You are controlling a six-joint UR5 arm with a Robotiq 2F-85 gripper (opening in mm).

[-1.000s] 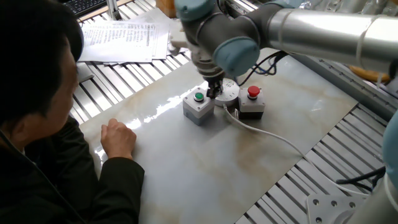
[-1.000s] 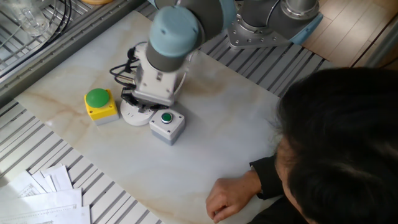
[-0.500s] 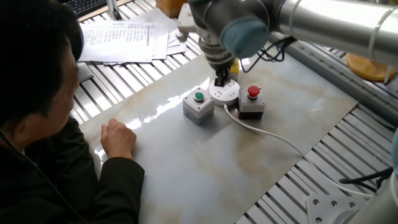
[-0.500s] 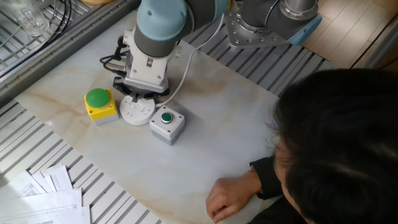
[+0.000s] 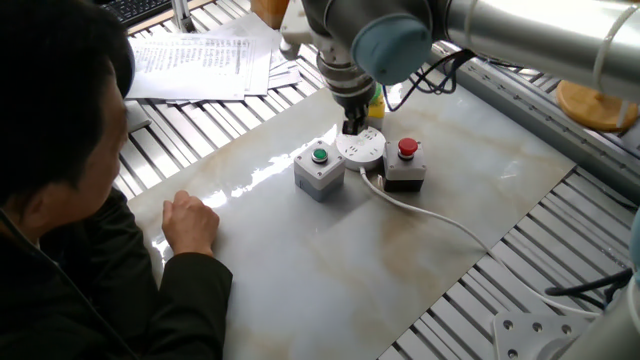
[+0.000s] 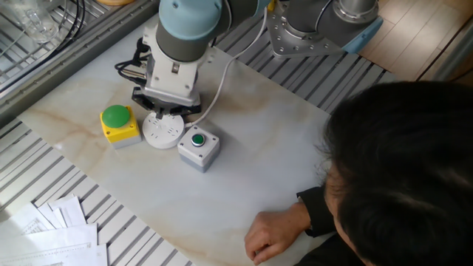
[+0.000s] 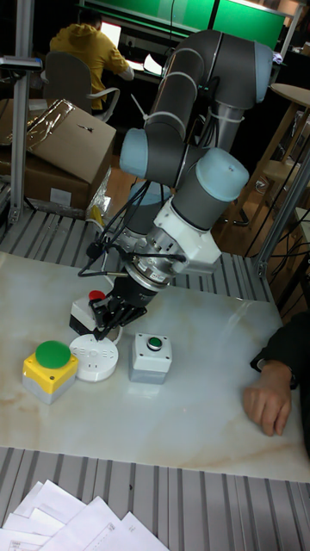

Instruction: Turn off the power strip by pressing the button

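Note:
The power strip (image 5: 360, 151) is a round flat white disc lying between two grey button boxes, and its thick white cable (image 5: 430, 215) trails off across the table. My gripper (image 5: 352, 127) points down at a slant over the disc's far rim, and its dark fingertips meet in a single narrow tip, shut on nothing. The other fixed view has the gripper (image 6: 161, 114) at the back edge of the power strip (image 6: 162, 131). From the tall fixed view, the gripper (image 7: 107, 330) hangs just over the power strip (image 7: 93, 355). Whether it touches the disc is unclear.
A grey box with a green button (image 5: 319, 169) stands left of the disc, and a grey box with a red button (image 5: 405, 166) stands right of it. A yellow box with a green cap (image 6: 118, 124) is close by. A person's hand (image 5: 190, 222) rests on the table. Papers (image 5: 195, 60) lie at the back.
The gripper has moved from over the disc beside the green-button box back to the disc's far rim and risen a little, uncovering the top of the power strip. The boxes have not moved.

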